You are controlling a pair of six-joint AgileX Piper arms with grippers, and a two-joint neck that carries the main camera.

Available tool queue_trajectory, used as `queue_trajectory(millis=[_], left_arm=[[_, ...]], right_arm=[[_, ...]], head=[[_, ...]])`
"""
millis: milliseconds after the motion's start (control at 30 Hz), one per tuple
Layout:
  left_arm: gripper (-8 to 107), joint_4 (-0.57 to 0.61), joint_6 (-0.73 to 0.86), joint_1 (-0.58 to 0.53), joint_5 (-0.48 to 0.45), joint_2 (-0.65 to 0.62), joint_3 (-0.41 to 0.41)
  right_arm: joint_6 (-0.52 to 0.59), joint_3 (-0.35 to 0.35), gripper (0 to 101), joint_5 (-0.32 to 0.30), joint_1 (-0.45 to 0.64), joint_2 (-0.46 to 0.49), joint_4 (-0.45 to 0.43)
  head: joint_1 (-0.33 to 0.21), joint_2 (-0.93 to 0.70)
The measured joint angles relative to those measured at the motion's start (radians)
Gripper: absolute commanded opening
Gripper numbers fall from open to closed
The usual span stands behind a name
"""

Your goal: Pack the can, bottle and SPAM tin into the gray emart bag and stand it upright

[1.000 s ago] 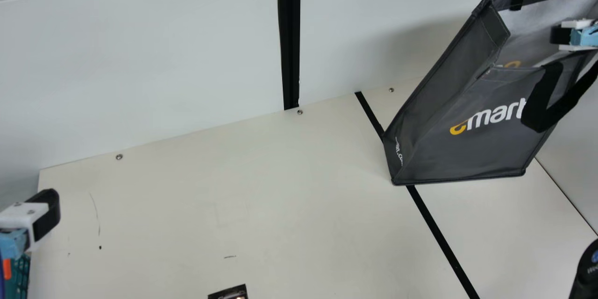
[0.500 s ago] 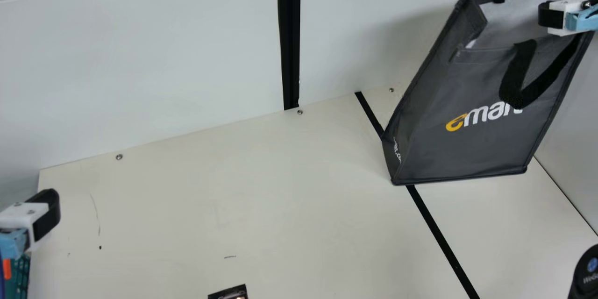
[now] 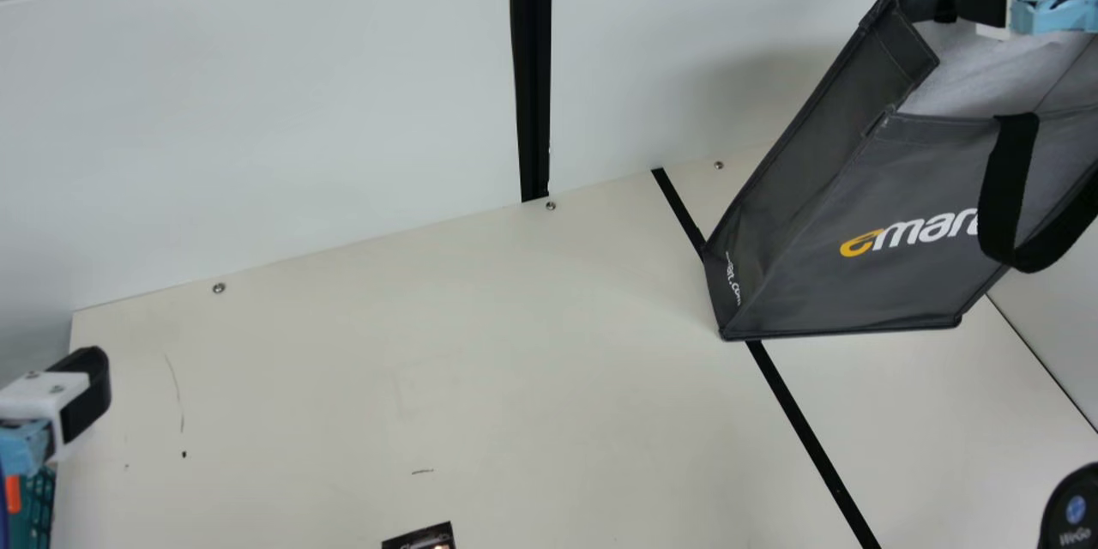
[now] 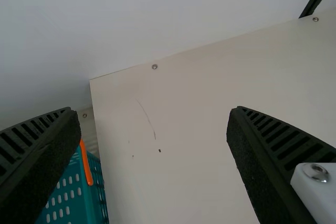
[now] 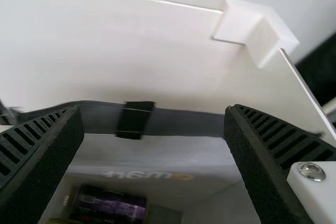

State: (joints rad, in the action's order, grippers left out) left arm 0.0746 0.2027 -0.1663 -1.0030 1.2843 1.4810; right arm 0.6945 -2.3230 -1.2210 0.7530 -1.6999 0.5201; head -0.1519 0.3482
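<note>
1. Steady the bag (image 3: pixel 823 292), tilted on the tabletop (image 3: pixel 480 343) at two o'clock in the main view.
2. Centre the right pincer (image 5: pixel 155 109), wide open and empty, squarely over the rim (image 5: pixel 189 123); pinch firmly before pulling.
3. Ease towards upright, without tumbling the purple item (image 5: pixel 113 204) inside.
4. Park the left pincer (image 4: pixel 153 109), wide open and empty, at eight o'clock.

The open gray emart bag (image 3: pixel 858 292) leans, purple-labelled cylinder (image 5: pixel 113 206) inside.
</note>
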Motion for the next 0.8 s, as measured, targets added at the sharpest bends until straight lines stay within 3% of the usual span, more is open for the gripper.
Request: queue_trajectory(millis=[800], left_arm=[[90, 0.000, 0.000, 0.000, 0.000, 0.000, 0.000]], right_arm=[[-0.085, 0.053, 95, 0.002, -0.338, 0.074, -0.010]], head=[[0.000, -0.002]])
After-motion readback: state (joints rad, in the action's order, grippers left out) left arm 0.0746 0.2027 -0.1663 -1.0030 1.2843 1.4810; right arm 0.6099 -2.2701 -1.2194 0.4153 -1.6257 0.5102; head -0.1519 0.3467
